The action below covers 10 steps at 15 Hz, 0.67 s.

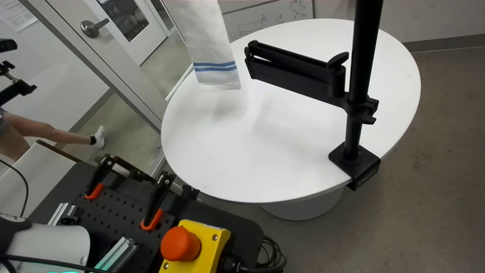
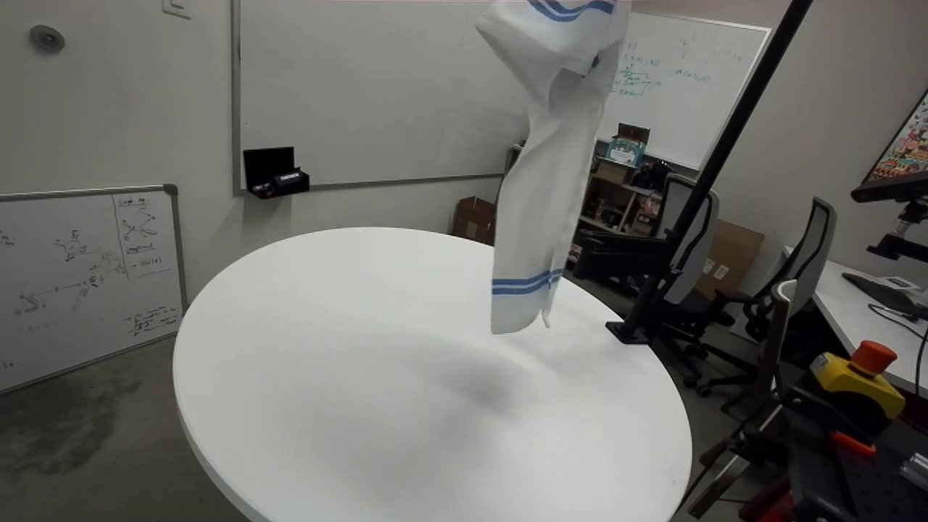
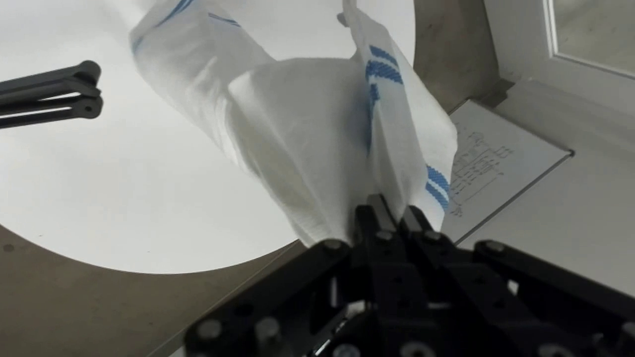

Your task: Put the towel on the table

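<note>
The white towel [image 1: 216, 41] with blue stripes hangs in folds in both exterior views [image 2: 540, 196]. Its lower end appears to be above the round white table [image 1: 242, 151], with a soft shadow on the tabletop [image 2: 326, 377]. In the wrist view, my gripper [image 3: 395, 214] is shut on the towel [image 3: 302, 124], pinching a bunched part between its fingertips. The rest of the towel drapes away from the fingers over the white tabletop [image 3: 149, 208]. The gripper is out of view in both exterior views, and the towel's upper part is cut off there.
A black post [image 1: 358, 76] with a folded black arm [image 1: 295, 70] is clamped to the table's edge; the arm also shows in the wrist view [image 3: 49, 94]. A yellow box with a red button [image 1: 180, 244] and clamps [image 1: 155, 201] stand beside the table.
</note>
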### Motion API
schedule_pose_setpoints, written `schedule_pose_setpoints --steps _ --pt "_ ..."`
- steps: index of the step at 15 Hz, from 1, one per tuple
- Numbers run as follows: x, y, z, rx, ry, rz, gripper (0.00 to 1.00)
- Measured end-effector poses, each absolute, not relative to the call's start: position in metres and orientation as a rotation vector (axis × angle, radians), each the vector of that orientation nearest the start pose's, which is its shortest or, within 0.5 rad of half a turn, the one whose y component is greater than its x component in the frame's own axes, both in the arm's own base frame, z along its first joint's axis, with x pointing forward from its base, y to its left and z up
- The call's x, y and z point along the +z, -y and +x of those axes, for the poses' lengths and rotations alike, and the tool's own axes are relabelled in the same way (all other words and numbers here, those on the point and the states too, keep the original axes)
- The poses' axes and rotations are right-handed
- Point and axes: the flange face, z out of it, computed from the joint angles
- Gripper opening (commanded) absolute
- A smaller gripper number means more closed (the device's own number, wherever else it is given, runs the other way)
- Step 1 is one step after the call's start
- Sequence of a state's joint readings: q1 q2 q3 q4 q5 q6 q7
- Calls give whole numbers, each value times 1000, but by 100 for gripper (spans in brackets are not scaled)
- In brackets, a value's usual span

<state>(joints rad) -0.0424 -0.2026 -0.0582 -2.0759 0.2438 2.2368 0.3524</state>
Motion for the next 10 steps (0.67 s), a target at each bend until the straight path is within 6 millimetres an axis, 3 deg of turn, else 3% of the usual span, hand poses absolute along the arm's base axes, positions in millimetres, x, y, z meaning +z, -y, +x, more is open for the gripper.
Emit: schedule_pose_setpoints --steps 3,5,7,10 --pt "560 19 513 -441 -714 -2734 1" --pt "554 11 502 -402 -695 -2749 1" --pt "540 7 494 -346 -688 -2773 1" --pt "501 4 486 -247 -691 -2842 1"
